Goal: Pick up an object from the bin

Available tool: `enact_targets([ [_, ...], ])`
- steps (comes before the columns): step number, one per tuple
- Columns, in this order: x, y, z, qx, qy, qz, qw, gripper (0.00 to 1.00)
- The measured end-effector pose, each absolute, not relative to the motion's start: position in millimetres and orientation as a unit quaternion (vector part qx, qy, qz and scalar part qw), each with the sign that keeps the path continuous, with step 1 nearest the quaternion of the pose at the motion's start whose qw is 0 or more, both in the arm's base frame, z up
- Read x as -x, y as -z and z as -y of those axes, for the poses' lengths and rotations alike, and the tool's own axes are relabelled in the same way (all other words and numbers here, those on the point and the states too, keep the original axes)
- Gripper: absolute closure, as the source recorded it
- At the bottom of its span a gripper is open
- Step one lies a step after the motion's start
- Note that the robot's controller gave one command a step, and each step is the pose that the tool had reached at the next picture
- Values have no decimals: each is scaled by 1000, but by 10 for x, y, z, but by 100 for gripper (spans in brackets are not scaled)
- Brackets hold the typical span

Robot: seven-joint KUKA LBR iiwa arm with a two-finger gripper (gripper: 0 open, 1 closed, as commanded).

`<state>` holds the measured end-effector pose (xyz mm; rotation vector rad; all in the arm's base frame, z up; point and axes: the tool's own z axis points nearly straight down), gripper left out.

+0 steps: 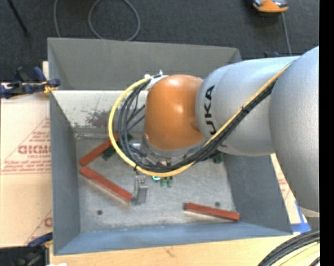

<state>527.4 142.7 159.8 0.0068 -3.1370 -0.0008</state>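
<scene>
Red-brown stick (106, 185), long, thin and flat, lies on the floor of the grey metal bin (61, 165), in its left half, slanting from upper left down to lower right. We see the gripper (139, 192) low in the bin, just beside the lower right end of this stick, under the arm's rounded orange cover (170, 112); we cannot tell whether its jaws are apart or together, and nothing is visibly held. We judge the stick to be light and stiff, like wood or hard plastic, so it should neither bend nor crush. Because it lies flat against the metal, the hold would have to be taken across its narrow width, and nearer its middle than its end, or it may swing down or slip out as it lifts. A second stick (95, 153) of the same colour rests near it, closer to the back wall and tilted the other way, apart from the first. A third stick (211, 211) lies well away, near the front right of the floor. Some small green bits (166, 182) sit just right of the gripper. The bin floor is flat, bare and faintly speckled, with sloping walls and dark scuffs on the back one. Around the bin we see a dark floor with a looping cable (114, 21)
</scene>
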Motion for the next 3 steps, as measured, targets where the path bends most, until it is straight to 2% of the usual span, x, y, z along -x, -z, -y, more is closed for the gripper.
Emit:
enact_targets([
  [1,-5531,-721,-1566,121,0,993,1,0],
  [2,-5544,-740,-1563,123,1,992,-1,100],
  [3,-5655,-1809,-2211,118,2,993,-5,100],
])
